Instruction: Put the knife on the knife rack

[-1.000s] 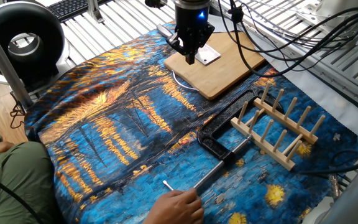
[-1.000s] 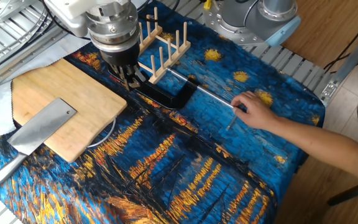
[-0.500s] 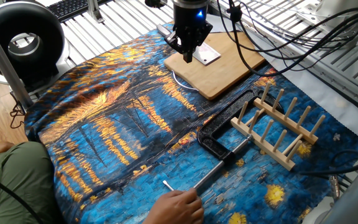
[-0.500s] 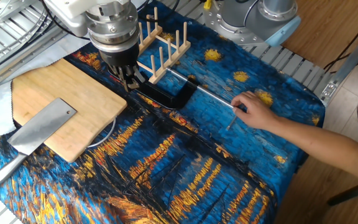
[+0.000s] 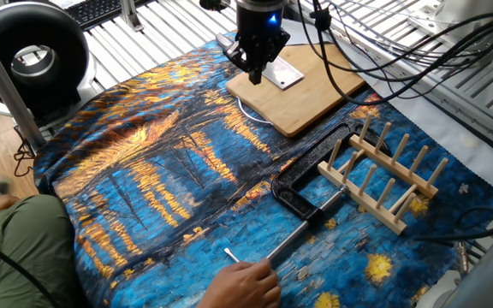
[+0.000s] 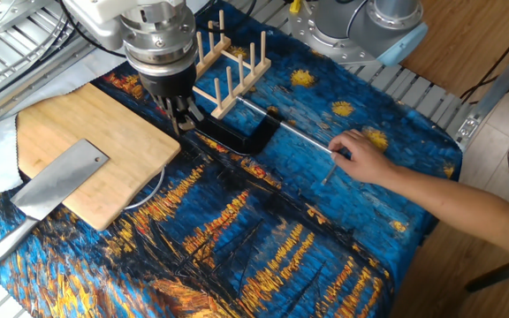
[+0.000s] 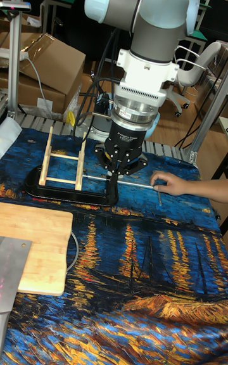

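The knife [image 6: 56, 180] is a steel cleaver lying flat, its blade on the wooden cutting board [image 6: 122, 150] and its handle pointing off the board's near left corner. Its blade [image 5: 284, 76] shows just behind the gripper, and again at the left edge of the tall view [image 7: 9, 270]. The knife rack [image 6: 229, 65] of pale dowels stands upright on the blue cloth [image 5: 385, 177], [image 7: 63, 159]. My gripper [image 6: 182, 124] hangs above the board's edge, between knife and rack, pointing down [image 5: 253, 75], [image 7: 116, 176]. Its fingers look shut with nothing in them.
A black clamp [image 5: 302, 184] with a thin steel rod lies in front of the rack. A person's hand [image 6: 360, 159] rests on the rod's end. A white cable loops under the board. Cables [image 5: 400, 51] and a round black device [image 5: 28, 56] lie at the table's edges.
The gripper has drifted a little across the cutting board, away from the rack and toward the knife. The knife, rack, clamp and hand have not moved.
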`<state>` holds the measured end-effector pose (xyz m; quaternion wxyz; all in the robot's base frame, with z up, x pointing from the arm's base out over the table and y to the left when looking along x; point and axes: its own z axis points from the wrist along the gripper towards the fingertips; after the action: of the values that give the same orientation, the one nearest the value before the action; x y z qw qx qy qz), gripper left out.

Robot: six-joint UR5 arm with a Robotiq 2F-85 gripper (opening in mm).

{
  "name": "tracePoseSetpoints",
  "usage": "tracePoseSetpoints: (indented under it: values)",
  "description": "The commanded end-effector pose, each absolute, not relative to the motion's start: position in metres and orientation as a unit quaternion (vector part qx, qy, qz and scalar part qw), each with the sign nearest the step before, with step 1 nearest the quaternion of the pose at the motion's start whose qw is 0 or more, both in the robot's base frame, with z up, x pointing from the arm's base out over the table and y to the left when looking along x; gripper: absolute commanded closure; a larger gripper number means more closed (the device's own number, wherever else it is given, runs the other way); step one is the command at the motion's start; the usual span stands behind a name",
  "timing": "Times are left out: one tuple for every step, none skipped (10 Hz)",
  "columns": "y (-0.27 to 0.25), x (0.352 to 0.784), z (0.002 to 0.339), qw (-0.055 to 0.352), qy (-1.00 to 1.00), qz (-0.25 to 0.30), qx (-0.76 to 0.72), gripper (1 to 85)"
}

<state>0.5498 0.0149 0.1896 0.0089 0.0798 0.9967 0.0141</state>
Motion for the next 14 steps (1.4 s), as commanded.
tracePoseSetpoints:
  values:
    - [0.024, 0.551, 0.19, 0.011, 0.994, 0.035, 0.099, 84.7]
    - [0.026, 0.551, 0.19, 0.01, 0.994, 0.039, 0.105, 84.7]
    - [0.026, 0.552, 0.19, 0.011, 0.994, 0.036, 0.106, 84.7]
    - [0.023, 0.552, 0.189, 0.012, 0.994, 0.027, 0.102, 84.7]
    - [0.019, 0.552, 0.189, 0.012, 0.995, 0.019, 0.092, 84.7]
    - [0.017, 0.552, 0.19, 0.012, 0.996, 0.012, 0.086, 84.7]
    - [0.016, 0.553, 0.191, 0.009, 0.996, 0.003, 0.085, 84.7]
    - [0.015, 0.553, 0.192, 0.008, 0.996, -0.002, 0.085, 84.7]
    - [0.015, 0.553, 0.192, 0.008, 0.997, -0.002, 0.083, 84.7]
    - [0.014, 0.553, 0.192, 0.008, 0.997, -0.004, 0.081, 84.7]
    - [0.014, 0.553, 0.192, 0.008, 0.997, -0.004, 0.081, 84.7]
    - [0.013, 0.553, 0.192, 0.008, 0.997, -0.006, 0.079, 84.7]
    - [0.012, 0.553, 0.192, 0.009, 0.997, -0.007, 0.078, 84.7]
    - [0.012, 0.553, 0.192, 0.009, 0.997, -0.007, 0.076, 84.7]
